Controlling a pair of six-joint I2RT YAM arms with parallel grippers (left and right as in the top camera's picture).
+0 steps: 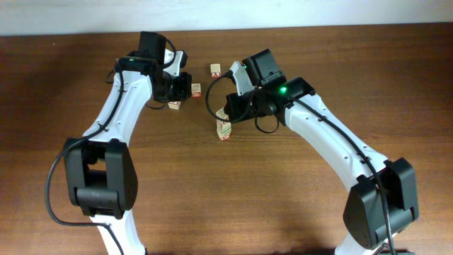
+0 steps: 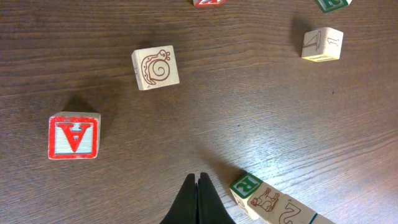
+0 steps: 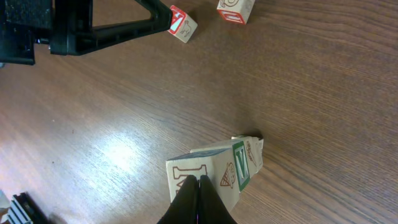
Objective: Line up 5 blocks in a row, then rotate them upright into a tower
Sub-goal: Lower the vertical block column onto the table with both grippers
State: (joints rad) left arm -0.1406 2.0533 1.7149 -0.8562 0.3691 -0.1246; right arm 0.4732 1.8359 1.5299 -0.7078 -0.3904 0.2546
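Where blocks (image 2: 73,137) lie scattered, faces read A, R.

Dark brown wooden table (image 1: 233,205) under everything, with fine grain running side to side in the overhead view. Along the 12 o'clock edge of that view, a narrow strip of white wall (image 1: 354,10). Just short of that strip, near 12 o'clock from the middle, a small wooden cube with a red X (image 1: 214,69), standing on the wood apart from its neighbours. In the right wrist view, near 12 o'clock and close to the top edge, another small cube with a red-framed face (image 3: 182,23), letter seemingly a Y, set askew to the frame. Toward 8 o'clock there, a pale sheen of light (image 3: 118,149) on the wood.
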